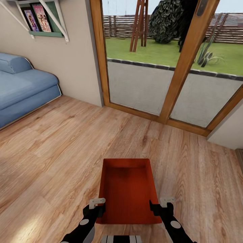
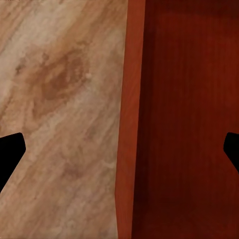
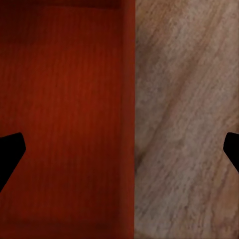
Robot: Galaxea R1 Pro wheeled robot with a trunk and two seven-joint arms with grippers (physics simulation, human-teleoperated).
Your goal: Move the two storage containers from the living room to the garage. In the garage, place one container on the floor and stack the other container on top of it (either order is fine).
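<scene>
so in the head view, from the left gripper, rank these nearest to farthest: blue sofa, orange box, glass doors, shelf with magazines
1. Orange box: right beside the left gripper, its wall between the open jaws.
2. Glass doors: ahead, past the wood floor.
3. Blue sofa: far off to the left, by the wall.
4. Shelf with magazines: high on the wall, above the sofa.

The light wood plank floor (image 1: 60, 152) ran under me from the glass doors (image 1: 162, 67) back to my base, its boards laid slantwise across my head view. One orange-red storage container (image 1: 127, 192) sat open-topped just ahead of me, though I could not tell whether it rested on the planks or hung just above them. At the far left a blue sofa (image 1: 23, 91) stood on the same floor against the wall.
</scene>
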